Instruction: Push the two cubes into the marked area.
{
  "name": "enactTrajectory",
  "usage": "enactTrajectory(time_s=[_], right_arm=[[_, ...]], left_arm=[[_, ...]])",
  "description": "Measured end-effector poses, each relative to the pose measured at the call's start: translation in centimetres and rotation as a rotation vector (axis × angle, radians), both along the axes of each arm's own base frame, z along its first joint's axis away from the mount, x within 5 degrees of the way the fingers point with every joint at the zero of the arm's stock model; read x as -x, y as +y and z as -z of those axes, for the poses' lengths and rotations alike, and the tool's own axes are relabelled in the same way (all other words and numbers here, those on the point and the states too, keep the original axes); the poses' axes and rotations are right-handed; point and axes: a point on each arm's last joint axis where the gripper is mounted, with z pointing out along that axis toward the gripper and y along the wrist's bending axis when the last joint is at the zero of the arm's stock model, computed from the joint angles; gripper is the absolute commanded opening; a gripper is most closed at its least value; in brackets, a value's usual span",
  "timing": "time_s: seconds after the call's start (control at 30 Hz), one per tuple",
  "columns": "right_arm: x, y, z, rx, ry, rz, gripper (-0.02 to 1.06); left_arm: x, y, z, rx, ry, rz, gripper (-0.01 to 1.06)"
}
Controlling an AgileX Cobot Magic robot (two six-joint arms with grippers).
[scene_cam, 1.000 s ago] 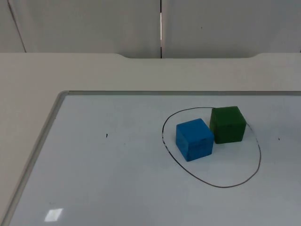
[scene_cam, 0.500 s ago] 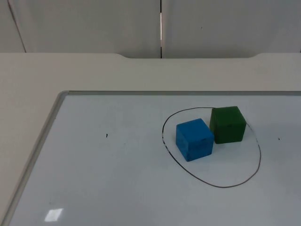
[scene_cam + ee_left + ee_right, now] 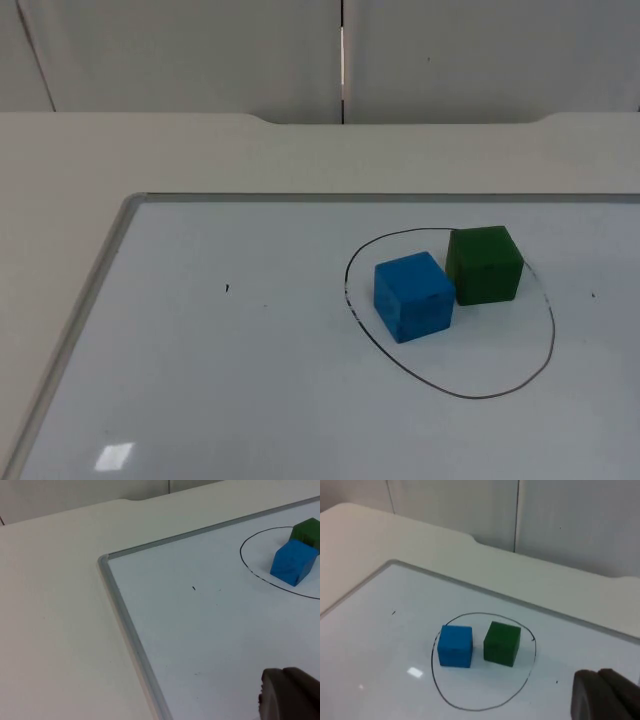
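Observation:
A blue cube (image 3: 413, 296) and a green cube (image 3: 485, 264) sit side by side inside a hand-drawn black oval (image 3: 551, 340) on the whiteboard. They stand a small gap apart. The green one is close to the oval's far right line. The left wrist view shows the blue cube (image 3: 293, 562) and the green cube (image 3: 307, 530) far ahead of my left gripper (image 3: 290, 696), which hangs above bare whiteboard. My right gripper (image 3: 603, 696) is held back above the board, well away from the blue cube (image 3: 455, 646) and the green cube (image 3: 502, 643).
The whiteboard's grey frame (image 3: 92, 285) runs along its left and far sides, with a rounded corner (image 3: 103, 560). Beige table (image 3: 200, 150) surrounds it up to the grey partition wall (image 3: 200, 50). A small black mark (image 3: 227, 289) lies on the board left of the oval.

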Motion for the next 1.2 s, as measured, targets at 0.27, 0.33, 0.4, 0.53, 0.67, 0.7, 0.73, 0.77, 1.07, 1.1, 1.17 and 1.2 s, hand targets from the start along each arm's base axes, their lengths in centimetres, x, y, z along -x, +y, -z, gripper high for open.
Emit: enactTrajectory(time_s=[0.27,0.33,0.4,0.53,0.67,0.7,0.73,0.77,1.07,1.1,1.17,1.2], right_arm=[[3.6,-1.1,0.9,0.01,0.012,-0.017,0.0],[4.0,-1.3,1.1,0.014,0.016,-0.018,0.0],[4.8,-1.6,1.4,0.025,0.005,-0.014,0.0],[5.8,-2.3,1.7,0.038,-0.025,0.017,0.0],[5.8,-2.6,2.5,0.038,0.011,0.054,0.0],[5.8,-2.7,2.7,0.042,0.028,0.061,0.0],[5.7,-2.7,2.9,0.049,0.039,0.068,0.0],[5.7,-2.7,3.1,0.048,0.05,0.07,0.0],[5.6,-3.0,3.4,0.038,0.082,0.112,0.0],[5.6,-3.0,3.4,0.034,0.083,0.118,0.0],[5.6,-3.1,3.4,0.036,0.082,0.124,0.0],[5.6,-3.1,3.4,0.036,0.082,0.124,0.0]], left_arm=[[0.0,0.0,0.0,0.0,0.0,0.0,0.0],[0.0,0.0,0.0,0.0,0.0,0.0,0.0],[0.0,0.0,0.0,0.0,0.0,0.0,0.0],[0.0,0.0,0.0,0.0,0.0,0.0,0.0],[0.0,0.0,0.0,0.0,0.0,0.0,0.0],[0.0,0.0,0.0,0.0,0.0,0.0,0.0],[0.0,0.0,0.0,0.0,0.0,0.0,0.0],[0.0,0.0,0.0,0.0,0.0,0.0,0.0],[0.0,0.0,0.0,0.0,0.0,0.0,0.0],[0.0,0.0,0.0,0.0,0.0,0.0,0.0],[0.0,0.0,0.0,0.0,0.0,0.0,0.0],[0.0,0.0,0.0,0.0,0.0,0.0,0.0]])
